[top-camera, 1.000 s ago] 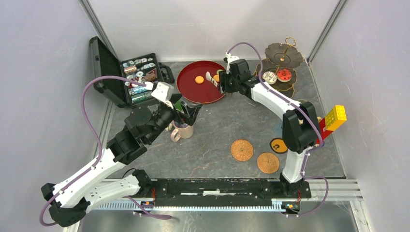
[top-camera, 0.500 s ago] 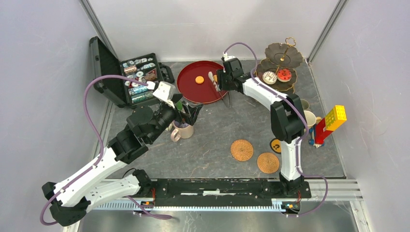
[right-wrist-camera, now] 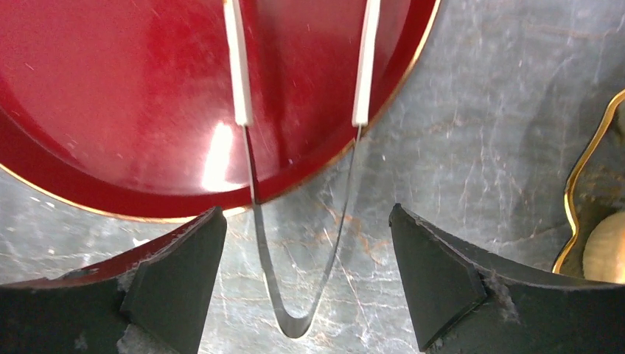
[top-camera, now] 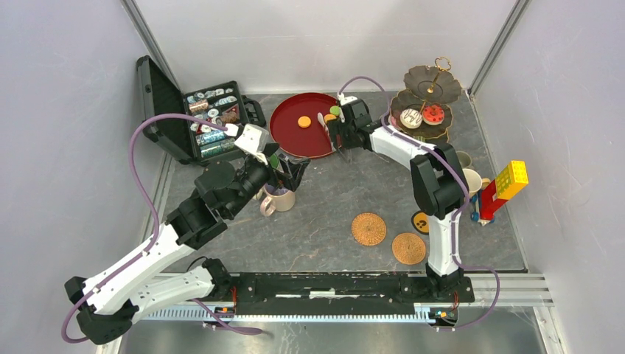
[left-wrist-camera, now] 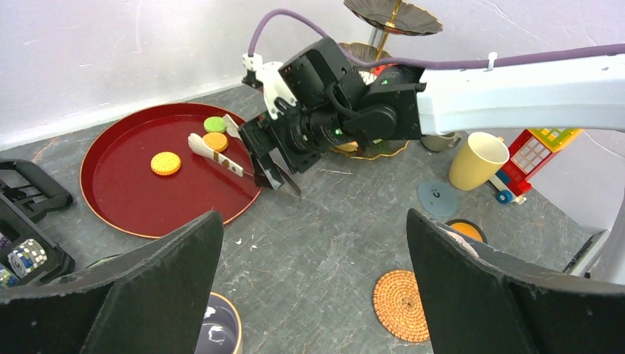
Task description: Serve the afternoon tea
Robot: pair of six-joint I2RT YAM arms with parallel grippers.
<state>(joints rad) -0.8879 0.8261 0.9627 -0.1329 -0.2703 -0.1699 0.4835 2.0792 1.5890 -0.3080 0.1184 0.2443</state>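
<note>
The dark three-tier stand (top-camera: 430,94) stands at the back right with a white cake (top-camera: 410,118) and a red cake (top-camera: 435,113) on it. An orange cake (top-camera: 304,122), a second orange cake (left-wrist-camera: 215,141) and a green cake (left-wrist-camera: 214,124) lie on the red tray (top-camera: 291,140). Metal tongs (right-wrist-camera: 295,310) with white tips lie across the tray's right edge. My right gripper (top-camera: 341,144) is open, its jaws on either side of the tongs' bend (right-wrist-camera: 306,214). My left gripper (top-camera: 291,172) is open and empty above the beige mug (top-camera: 280,199).
An open black case (top-camera: 210,118) sits at the back left. A yellow mug (left-wrist-camera: 479,158) and a grey mug (top-camera: 463,157) stand by a toy-block figure (top-camera: 508,184) on the right. Two woven coasters (top-camera: 368,228) and a dark coaster (top-camera: 422,221) lie near the front.
My right gripper has come from above the tray's right side down and nearer, to the tongs' bend at the tray's edge. The left arm has barely moved.
</note>
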